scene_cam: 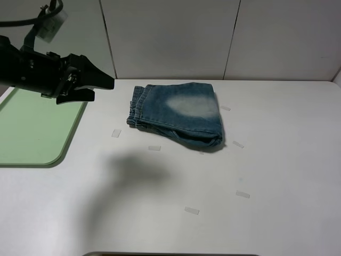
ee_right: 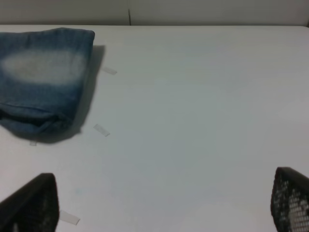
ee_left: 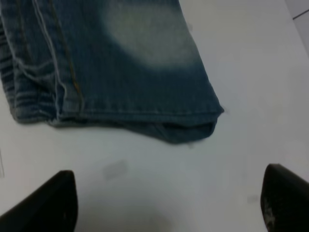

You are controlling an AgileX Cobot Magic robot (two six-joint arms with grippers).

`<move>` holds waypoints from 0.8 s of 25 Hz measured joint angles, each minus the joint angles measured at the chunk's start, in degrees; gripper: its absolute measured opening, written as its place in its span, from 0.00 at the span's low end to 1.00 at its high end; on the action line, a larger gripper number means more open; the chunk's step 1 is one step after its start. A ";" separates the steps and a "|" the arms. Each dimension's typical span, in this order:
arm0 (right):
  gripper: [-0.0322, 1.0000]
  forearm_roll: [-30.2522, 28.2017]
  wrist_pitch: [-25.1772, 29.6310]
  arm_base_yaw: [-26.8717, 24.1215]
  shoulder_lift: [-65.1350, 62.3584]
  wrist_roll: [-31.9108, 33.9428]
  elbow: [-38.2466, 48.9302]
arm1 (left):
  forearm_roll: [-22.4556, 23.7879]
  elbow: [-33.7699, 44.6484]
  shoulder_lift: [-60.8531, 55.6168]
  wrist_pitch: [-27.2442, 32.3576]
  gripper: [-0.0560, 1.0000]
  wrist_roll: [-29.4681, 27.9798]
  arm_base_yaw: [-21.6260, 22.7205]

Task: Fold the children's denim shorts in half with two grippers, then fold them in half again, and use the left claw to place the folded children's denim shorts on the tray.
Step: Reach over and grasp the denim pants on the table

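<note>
The white table [scene_cam: 282, 170] carries the folded children's denim shorts [scene_cam: 178, 114] near its middle. The pale green tray [scene_cam: 32, 133] lies on its left side. Small clear tape strips [scene_cam: 192, 210] lie scattered around the shorts.

Bright, diffuse overhead light casts a soft shadow [scene_cam: 133, 173] on the table [scene_cam: 277, 160] at seven o'clock from the denim shorts [scene_cam: 178, 113], and the left wrist view is blurred.

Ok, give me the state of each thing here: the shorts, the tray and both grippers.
children's denim shorts: folded into a compact bundle, lying on the table, not held.
tray: flat on the table, no shorts on it.
left gripper: open, holding nothing, clear of the shorts.
right gripper: open, holding nothing, clear of the shorts.
</note>
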 joint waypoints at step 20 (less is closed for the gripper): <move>0.67 0.00 0.00 0.00 0.00 0.00 0.00 | -4.61 -16.12 20.49 -1.25 0.77 0.14 0.00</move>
